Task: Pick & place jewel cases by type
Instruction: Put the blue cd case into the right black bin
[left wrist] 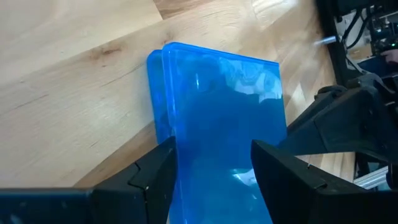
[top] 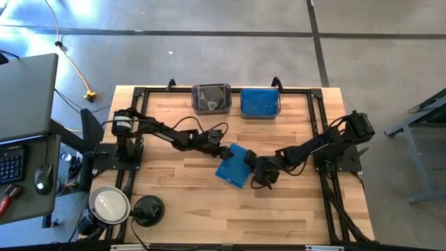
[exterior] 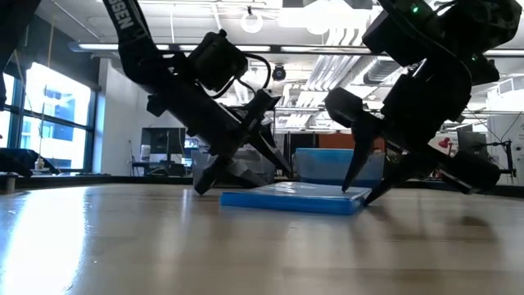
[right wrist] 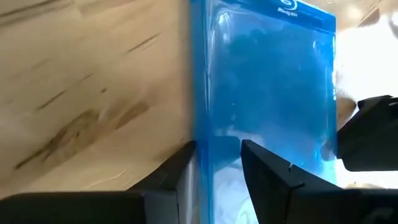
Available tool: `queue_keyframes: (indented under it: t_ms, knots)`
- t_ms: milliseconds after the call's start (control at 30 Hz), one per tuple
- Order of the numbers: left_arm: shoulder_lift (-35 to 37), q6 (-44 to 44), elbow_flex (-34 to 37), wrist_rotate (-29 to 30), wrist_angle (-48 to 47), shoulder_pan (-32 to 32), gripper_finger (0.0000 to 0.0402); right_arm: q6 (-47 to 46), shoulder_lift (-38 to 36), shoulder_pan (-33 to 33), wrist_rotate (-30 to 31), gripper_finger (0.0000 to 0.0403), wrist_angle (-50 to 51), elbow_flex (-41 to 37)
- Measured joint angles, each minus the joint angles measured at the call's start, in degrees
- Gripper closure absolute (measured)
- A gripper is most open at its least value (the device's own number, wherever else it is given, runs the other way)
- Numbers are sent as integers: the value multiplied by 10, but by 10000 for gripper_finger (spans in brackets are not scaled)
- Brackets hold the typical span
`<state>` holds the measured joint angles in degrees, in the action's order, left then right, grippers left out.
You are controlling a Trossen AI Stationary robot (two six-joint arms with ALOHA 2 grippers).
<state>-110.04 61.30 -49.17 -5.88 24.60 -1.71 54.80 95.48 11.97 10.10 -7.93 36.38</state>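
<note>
- Blue jewel case lies flat mid-table, right gripper open around its edge, left gripper spread over it.
- The high view shows the tubs: one tub holds discs, the other tub blue cases.

A blue jewel case lies flat mid-table; another fills the far tub.
</note>
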Motion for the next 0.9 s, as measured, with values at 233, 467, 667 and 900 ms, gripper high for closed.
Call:
queue_keyframes:
  t_ms: [233,467,667,900]
  knots:
    - [1,5,1,-5,-18,1,200,-45,1,6,28,284,-14,0]
    - [0,7,1,-13,-18,2,200,-93,2,5,-35,284,-52,1]
    - [1,7,2,-16,-19,4,200,-72,21,24,13,284,-113,1]
    - [1,6,2,-11,-18,8,200,-38,57,33,66,284,-147,2]
